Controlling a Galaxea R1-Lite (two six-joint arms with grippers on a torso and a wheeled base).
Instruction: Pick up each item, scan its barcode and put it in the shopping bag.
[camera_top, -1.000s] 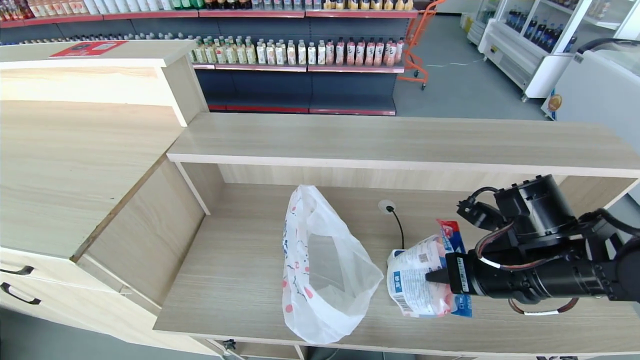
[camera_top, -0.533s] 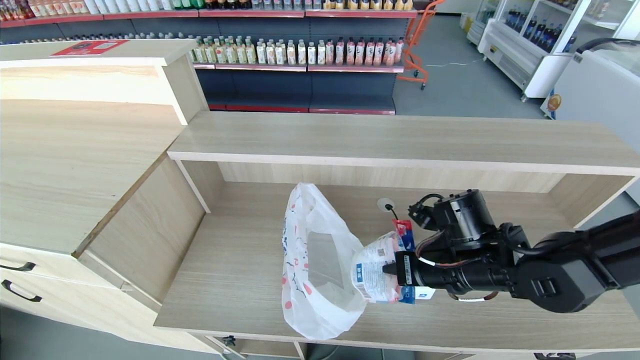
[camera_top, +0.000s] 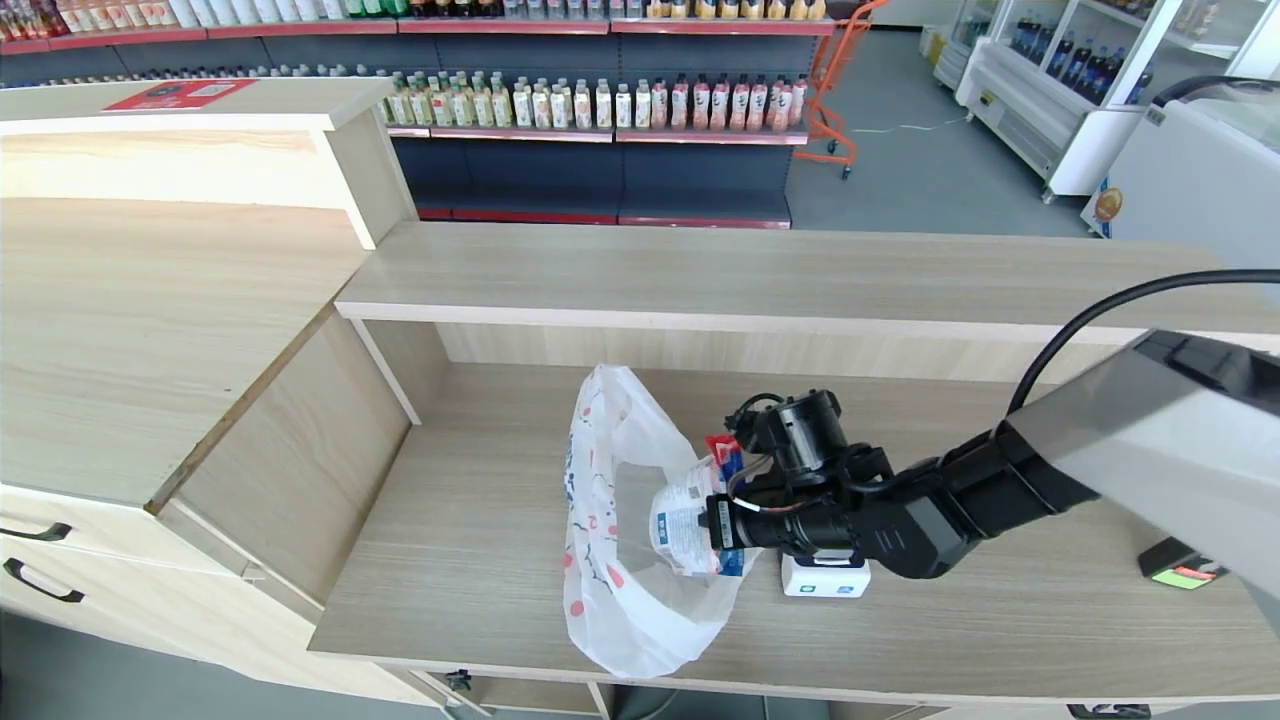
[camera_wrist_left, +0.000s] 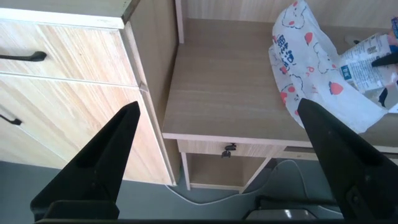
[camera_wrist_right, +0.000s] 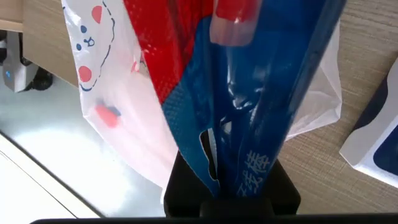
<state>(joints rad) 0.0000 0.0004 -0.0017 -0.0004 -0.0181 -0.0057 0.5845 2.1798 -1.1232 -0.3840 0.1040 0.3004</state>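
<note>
The right arm (camera_top: 900, 510) has moved to the left. It has carried the packet (camera_top: 688, 515) from a spot beside the shopping bag (camera_top: 620, 600) right up to the bag's open mouth. A small white box (camera_top: 825, 578) now shows on the surface (camera_top: 480, 560), where the arm hid it before.

The right jaws are clenched tight on the packet. They hold it by its right side. The packet is white with a label on it, and it has red and blue edges. Its left part is just past the rim of the bag, up off the surface. In the right wrist view we see the red and blue packet pinched between the jaws, with the spotty white bag behind it.

The bag stands open in the middle of the surface. The white box sits just beside it, under the right arm. A small dark thing (camera_top: 1180, 572) with green and red on it lies far to the right.

The left jaws are spread wide and hold nothing. Their dark fingers (camera_wrist_left: 99, 162) hang out past the front left corner of the surface, near the drawers (camera_wrist_left: 62, 81) with black handles.
</note>
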